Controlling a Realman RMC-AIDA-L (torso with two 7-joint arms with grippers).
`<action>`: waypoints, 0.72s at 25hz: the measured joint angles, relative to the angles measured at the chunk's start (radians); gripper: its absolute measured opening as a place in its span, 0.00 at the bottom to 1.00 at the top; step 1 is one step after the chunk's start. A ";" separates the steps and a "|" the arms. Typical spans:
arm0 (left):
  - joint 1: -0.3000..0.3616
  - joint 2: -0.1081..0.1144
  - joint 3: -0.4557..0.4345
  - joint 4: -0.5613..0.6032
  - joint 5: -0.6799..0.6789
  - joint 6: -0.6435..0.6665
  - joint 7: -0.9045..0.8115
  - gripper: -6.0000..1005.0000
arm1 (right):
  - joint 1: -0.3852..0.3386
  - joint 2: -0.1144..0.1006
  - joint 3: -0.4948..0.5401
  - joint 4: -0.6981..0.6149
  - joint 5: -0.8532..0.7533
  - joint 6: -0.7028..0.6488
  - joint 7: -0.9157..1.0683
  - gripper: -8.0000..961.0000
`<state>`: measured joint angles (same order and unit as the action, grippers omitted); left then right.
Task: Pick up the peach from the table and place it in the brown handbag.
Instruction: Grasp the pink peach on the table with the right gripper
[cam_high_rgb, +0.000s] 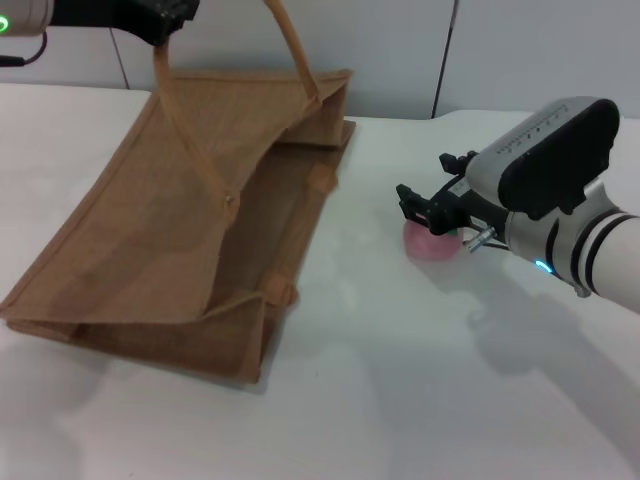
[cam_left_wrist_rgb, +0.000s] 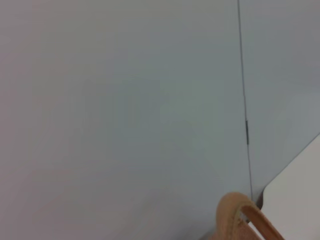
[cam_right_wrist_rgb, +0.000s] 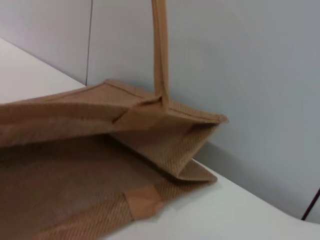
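**Right pincer lowered over the peach, bag mouth held open by the left arm**

The small rounded pink toy peach (cam_high_rgb: 430, 243) is seen lying on the plain white smooth table (cam_high_rgb: 400, 400), directly below the black fingers of the right gripper (cam_high_rgb: 432, 205). The fingers are spread apart, both above the fruit, and nothing is clasped yet; whether they already touch the peach cannot be told. The peach is round, so no long axis has to be considered for the grasp.

From this pincer, the large tan-brown woven jute handbag (cam_high_rgb: 170, 250) lies toward the robot's left, well apart from the fruit, with its open mouth turned to the pincer's side. One arched brown strap handle (cam_high_rgb: 190, 140) is lifted by the left gripper (cam_high_rgb: 160, 25) high above the bag, so the upper wall is kept raised; the left fingers are clamped on the handle. In the right wrist view only the bag's corner and a handle (cam_right_wrist_rgb: 160, 50) are shown, not the peach.

The right arm is judged clearly the nearer one to the fruit. The coming move is judged to be a closing on the peach, then a carry leftward into the open mouth.
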<state>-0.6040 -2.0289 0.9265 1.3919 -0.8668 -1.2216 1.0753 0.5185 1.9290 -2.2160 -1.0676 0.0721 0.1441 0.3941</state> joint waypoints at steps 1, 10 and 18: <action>0.002 0.000 -0.001 0.010 0.000 -0.004 -0.002 0.13 | -0.003 -0.002 -0.003 -0.020 0.000 0.028 0.000 0.72; 0.004 0.001 -0.025 0.054 0.022 -0.028 -0.017 0.13 | -0.049 -0.021 -0.026 -0.179 0.028 0.170 -0.048 0.72; 0.003 -0.001 -0.047 0.119 0.026 -0.068 -0.026 0.13 | -0.039 -0.036 0.010 -0.127 0.345 0.185 -0.248 0.72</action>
<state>-0.6013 -2.0297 0.8798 1.5108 -0.8412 -1.2900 1.0492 0.4799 1.8931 -2.2063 -1.1941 0.4173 0.3290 0.1460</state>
